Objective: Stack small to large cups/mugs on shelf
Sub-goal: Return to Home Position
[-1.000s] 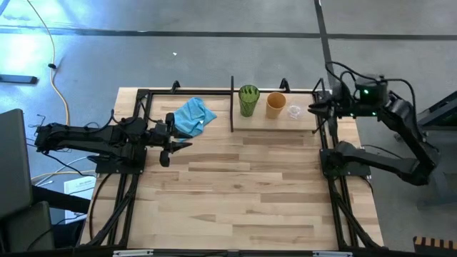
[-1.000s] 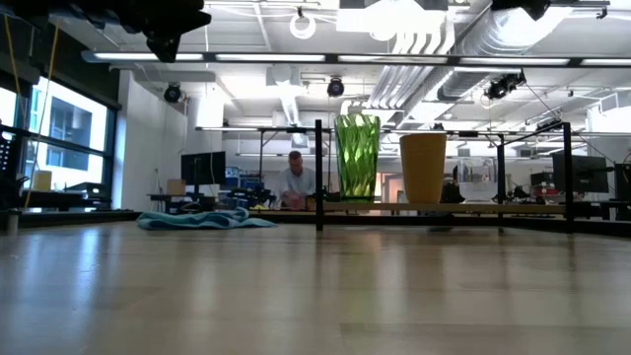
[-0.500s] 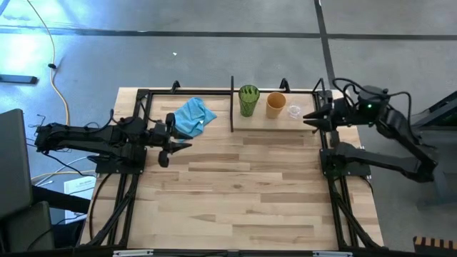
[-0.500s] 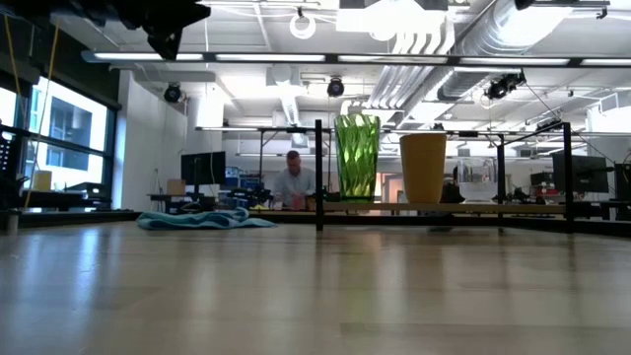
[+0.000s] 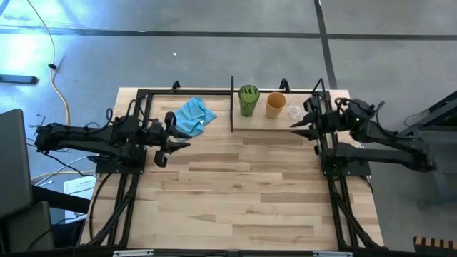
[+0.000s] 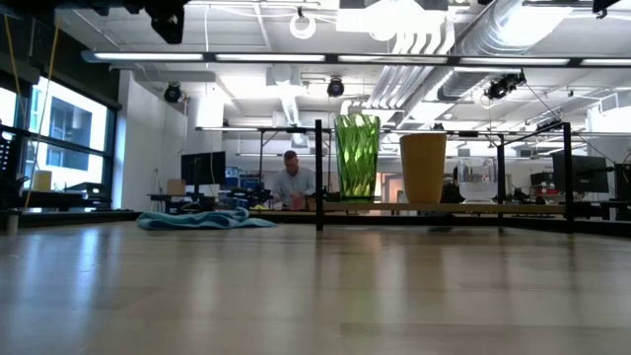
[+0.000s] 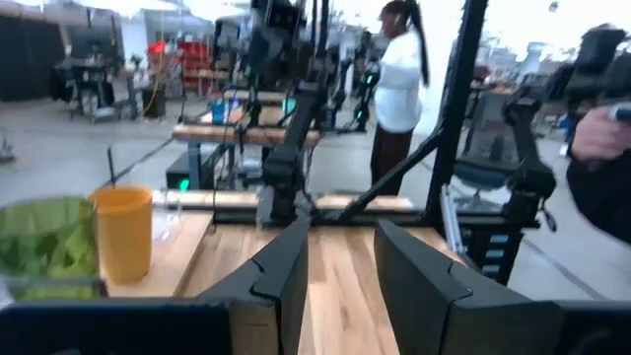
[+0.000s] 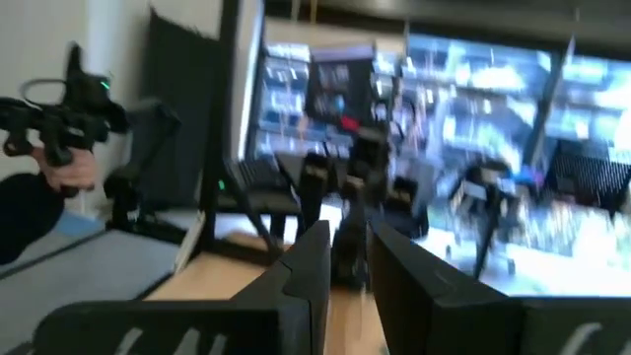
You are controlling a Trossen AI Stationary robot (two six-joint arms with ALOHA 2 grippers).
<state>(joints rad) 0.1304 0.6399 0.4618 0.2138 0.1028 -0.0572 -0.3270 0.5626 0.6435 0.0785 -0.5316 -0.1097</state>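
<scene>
A crumpled blue cloth (image 5: 193, 116) lies near the far edge of the wooden table (image 5: 243, 193), left of its middle, and in the low view it shows as a low heap (image 6: 202, 219). On the grey floor (image 5: 214, 50) beyond the table's left corner, a thin yellow cable (image 5: 58, 84) trails past. In the room behind, a person (image 6: 293, 180) sits at a desk among monitors, while the left wrist view shows another person (image 7: 399, 84) in a white top standing.
</scene>
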